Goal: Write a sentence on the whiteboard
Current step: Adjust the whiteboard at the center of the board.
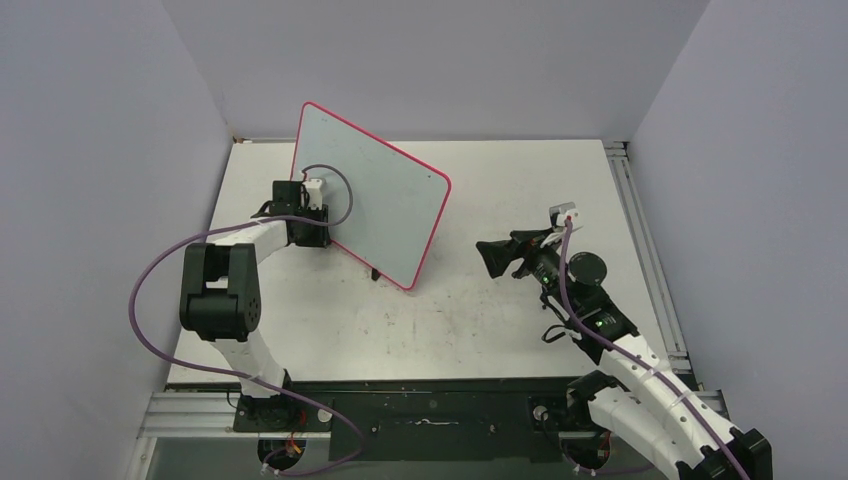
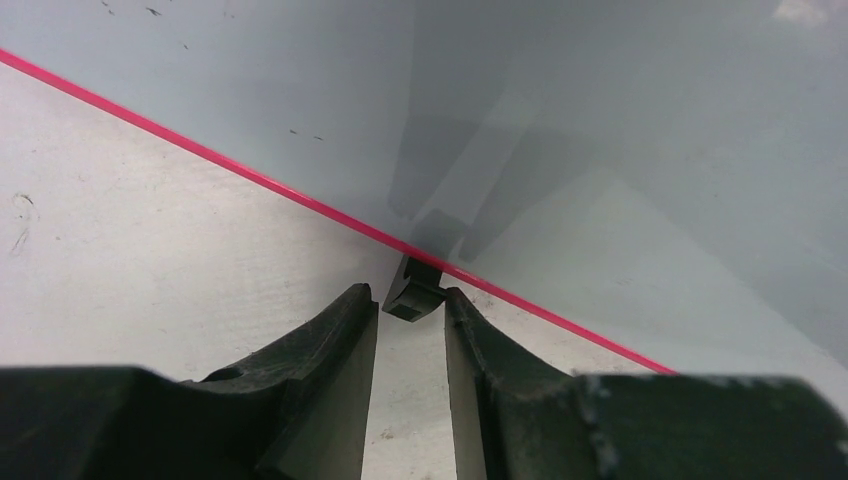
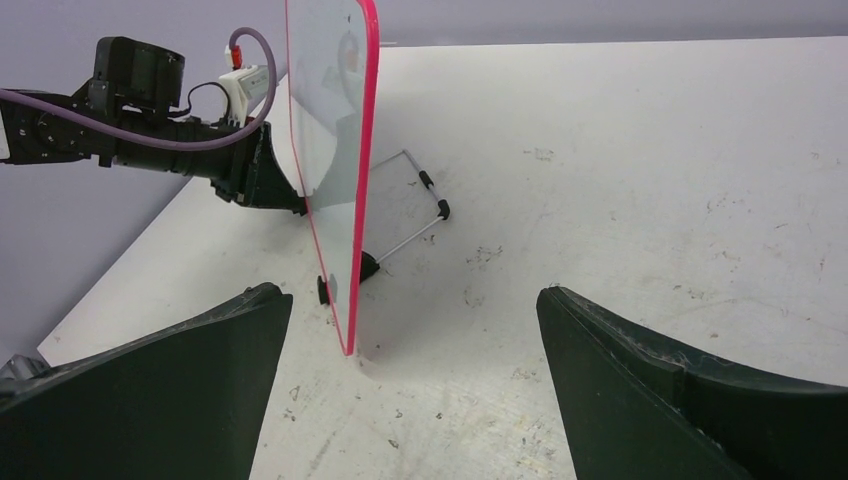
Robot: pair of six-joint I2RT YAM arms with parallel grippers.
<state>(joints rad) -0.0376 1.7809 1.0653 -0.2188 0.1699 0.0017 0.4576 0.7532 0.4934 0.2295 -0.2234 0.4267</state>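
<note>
Pink-rimmed whiteboard (image 1: 385,200): stands nearly upright on its long lower edge on the scuffed white table (image 1: 500,330). The right wrist camera sees it edge-on, and its face is pale and glossy.
Wire stand (image 3: 415,215): a thin metal prop with black tips. It reaches down to the table from the face of the whiteboard opposite the left arm.
Black foot (image 2: 412,288): a small clip on the whiteboard's bottom rim.
Left gripper (image 2: 412,318): low at the whiteboard's bottom rim, on its left-hand face. The jaws are only a narrow slit apart, with the black foot right at the fingertips (image 2: 358,305). Whether they pinch it cannot be told.
Right gripper (image 1: 492,255): well apart from the whiteboard, off its right end and aimed toward it. The jaws are spread wide and hold nothing.
Purple cable (image 1: 150,290): runs along the left arm and loops in front of the whiteboard's left part in the top view.
</note>
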